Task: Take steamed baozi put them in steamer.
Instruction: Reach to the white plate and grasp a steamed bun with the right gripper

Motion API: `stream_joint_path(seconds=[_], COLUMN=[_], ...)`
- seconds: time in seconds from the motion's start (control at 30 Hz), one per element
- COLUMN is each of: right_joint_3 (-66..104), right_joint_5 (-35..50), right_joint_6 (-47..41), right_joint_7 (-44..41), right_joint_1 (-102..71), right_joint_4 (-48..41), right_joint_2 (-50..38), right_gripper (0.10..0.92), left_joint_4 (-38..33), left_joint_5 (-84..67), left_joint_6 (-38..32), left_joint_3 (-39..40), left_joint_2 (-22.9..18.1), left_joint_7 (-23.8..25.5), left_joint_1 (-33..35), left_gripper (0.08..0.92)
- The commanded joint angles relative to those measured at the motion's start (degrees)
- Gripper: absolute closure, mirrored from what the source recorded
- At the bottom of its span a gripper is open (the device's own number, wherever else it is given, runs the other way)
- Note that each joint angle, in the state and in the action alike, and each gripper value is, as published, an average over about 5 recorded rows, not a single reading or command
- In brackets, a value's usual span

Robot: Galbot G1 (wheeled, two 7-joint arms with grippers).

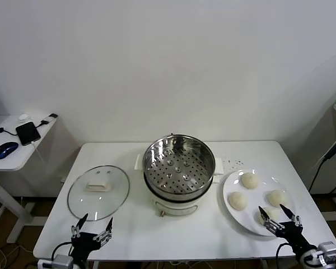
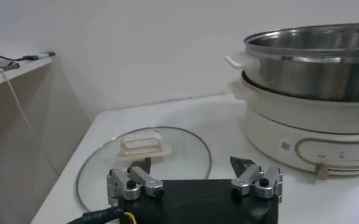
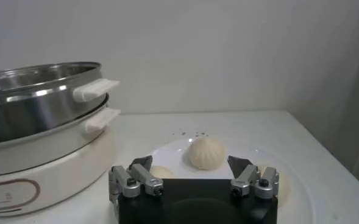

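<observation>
Four cream-white baozi lie on a white plate (image 1: 235, 216) at the right: one at the back (image 1: 249, 180), one at the left (image 1: 237, 200), one at the right (image 1: 277, 198) and one at the front (image 1: 269, 213), partly behind my right gripper (image 1: 279, 217). That gripper is open and empty at the plate's front edge. In the right wrist view its open gripper (image 3: 192, 164) frames the back baozi (image 3: 206, 152). The steel steamer (image 1: 178, 174) stands at the table's middle, its perforated tray bare. My left gripper (image 1: 93, 226) is open and empty at the front left.
A round glass lid (image 1: 98, 191) with a white handle lies left of the steamer, just beyond the left gripper; it also shows in the left wrist view (image 2: 144, 159). A side desk (image 1: 19, 140) with a phone and mouse stands at the far left.
</observation>
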Motion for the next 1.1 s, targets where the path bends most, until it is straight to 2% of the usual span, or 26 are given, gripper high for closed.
stream_joint_path(seconds=[0.03, 0.13, 0.23, 0.33, 0.47, 0.63, 0.8, 1.1], right_joint_3=[2.42, 5.75, 8.15, 8.04, 4.16, -12.01, -32.47, -53.84], right_joint_5=[-0.89, -4.88, -13.97, -23.45, -31.31, -45.1, -54.59, -62.48], right_joint_6=[-2.3, -4.88, -7.45, -8.0, -7.59, -4.27, 1.13, 5.62], right_joint_7=[-0.02, -2.54, -8.48, -18.72, -33.28, -51.44, -64.01, -68.9], right_joint_1=[0.8, 3.6, 8.11, 13.9, 22.24, 42.51, 65.59, 81.54], right_joint_4=[0.27, -0.99, -4.21, -9.07, -14.67, -22.54, -29.39, -38.51], right_joint_2=[-0.57, -3.48, -8.84, -16.49, -25.96, -31.95, -29.23, -20.62], right_gripper=[0.203, 0.203, 0.202, 0.203, 0.203, 0.202, 0.203, 0.203], left_joint_4=[0.02, -0.07, -0.27, -0.74, -1.31, -1.16, -1.0, -1.11], left_joint_5=[0.0, 0.36, 0.84, 1.03, 1.23, 1.22, 1.47, 1.95], left_joint_6=[0.11, 0.13, 0.18, 0.3, 0.33, 0.3, 0.29, 0.14], left_joint_3=[-0.04, -0.01, 0.1, 0.19, -0.15, -0.56, -0.5, -1.38], left_joint_2=[-0.07, -0.33, -0.9, -1.4, -1.82, -2.47, -2.93, -3.55], left_joint_7=[-0.01, -0.01, 0.04, 0.11, 0.3, 0.25, 0.37, 0.38], left_joint_1=[-0.04, -0.31, -0.82, -1.28, -1.3, -1.24, -1.19, -0.51], left_gripper=[0.177, 0.177, 0.177, 0.177, 0.177, 0.177, 0.177, 0.177])
